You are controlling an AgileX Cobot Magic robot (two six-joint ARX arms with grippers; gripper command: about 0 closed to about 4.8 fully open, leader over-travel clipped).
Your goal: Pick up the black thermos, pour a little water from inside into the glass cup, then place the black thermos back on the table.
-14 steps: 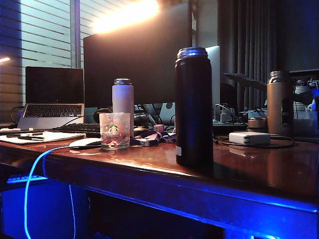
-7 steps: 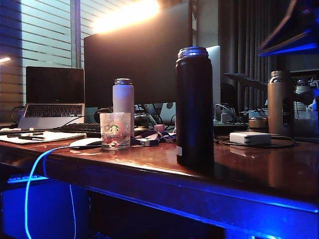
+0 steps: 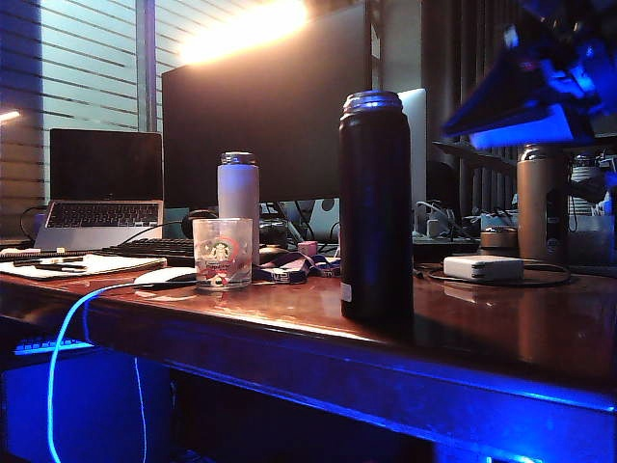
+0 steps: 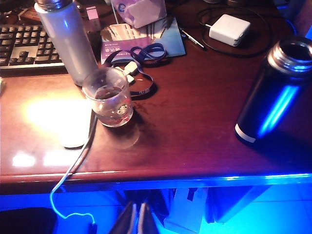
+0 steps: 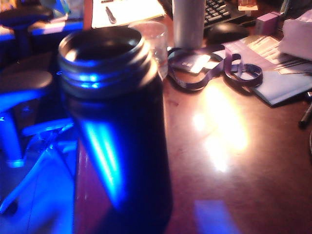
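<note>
The black thermos [image 3: 374, 207] stands upright and uncapped near the table's [image 3: 289, 313] front edge. The glass cup [image 3: 222, 253] sits to its left, in front of a white bottle [image 3: 238, 193]. My right gripper [image 3: 474, 121] hangs blue-lit and blurred at the upper right, above and right of the thermos and apart from it. The right wrist view shows the thermos [image 5: 117, 126] large at left of centre, and no fingers show clearly there. My left gripper [image 4: 137, 222] hovers off the table's front edge with its fingers together, holding nothing. The cup [image 4: 108, 97] and thermos [image 4: 275, 92] lie beyond it.
A bronze bottle [image 3: 538, 198] and a white adapter [image 3: 482, 267] with its cable stand at the right. Behind are a monitor [image 3: 265, 106], a keyboard, a laptop [image 3: 104, 188] and a lanyard [image 4: 141, 53]. A mouse [image 3: 164, 278] and a blue cable [image 3: 67, 328] lie left of the cup.
The right arm has come into view from the upper right and dropped lower and leftward toward the thermos. Thermos, cup and bottles have not moved.
</note>
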